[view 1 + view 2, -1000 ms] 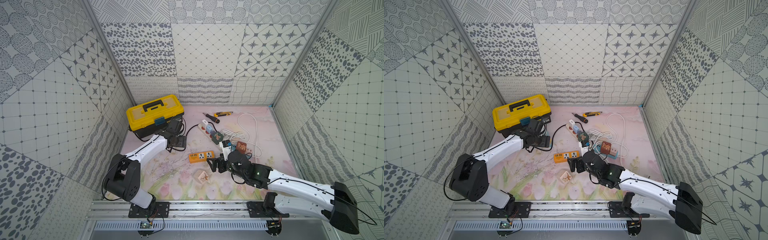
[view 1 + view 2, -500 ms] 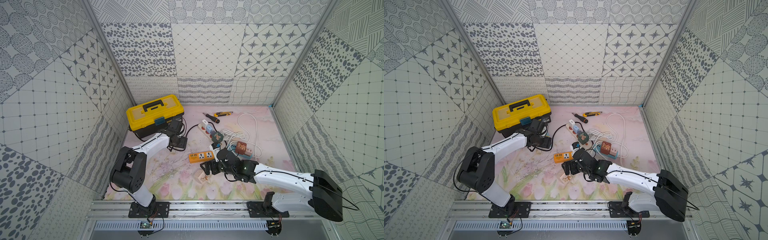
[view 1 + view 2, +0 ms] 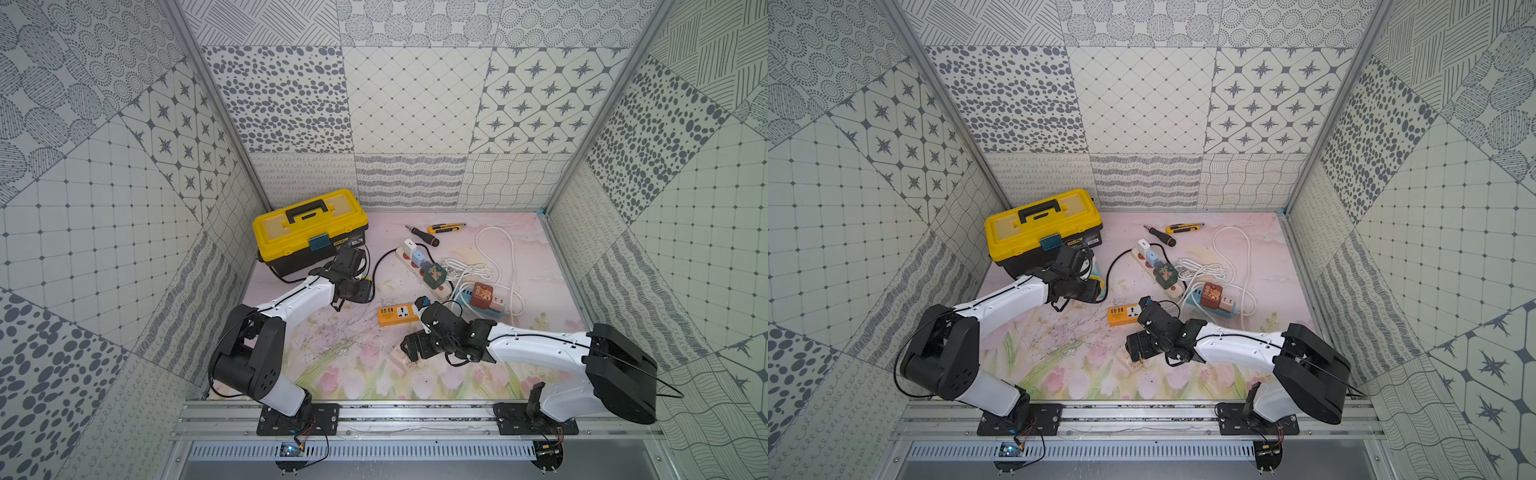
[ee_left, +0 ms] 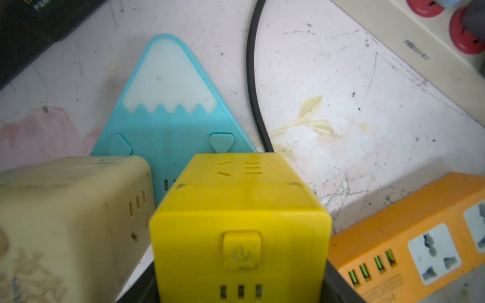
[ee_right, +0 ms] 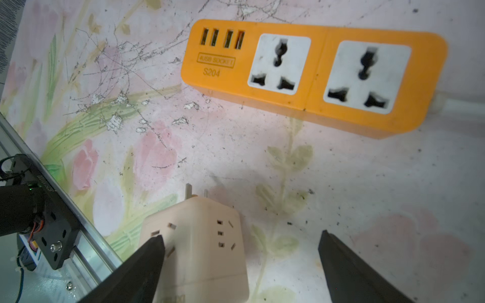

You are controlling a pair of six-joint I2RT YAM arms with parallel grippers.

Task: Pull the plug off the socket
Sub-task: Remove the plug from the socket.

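The cream plug (image 5: 199, 244) lies free on the table (image 5: 341, 170), prongs bare, inside our right tool (image 5: 241, 236), which stands wide apart. The orange socket strip (image 5: 315, 76) ahead is empty. Our left tool (image 3: 355, 287) straddles the yellow plug (image 4: 240, 217), seemingly seated on the blue socket (image 4: 168, 105); whether it is clamped we cannot tell. That pull remains.

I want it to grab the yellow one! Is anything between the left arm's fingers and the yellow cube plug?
Nothing visible is. The yellow plastic cube plug sits right between the left fingers, on the blue mountain-shaped socket. A cream cube plug stands close beside it, crowding one side.
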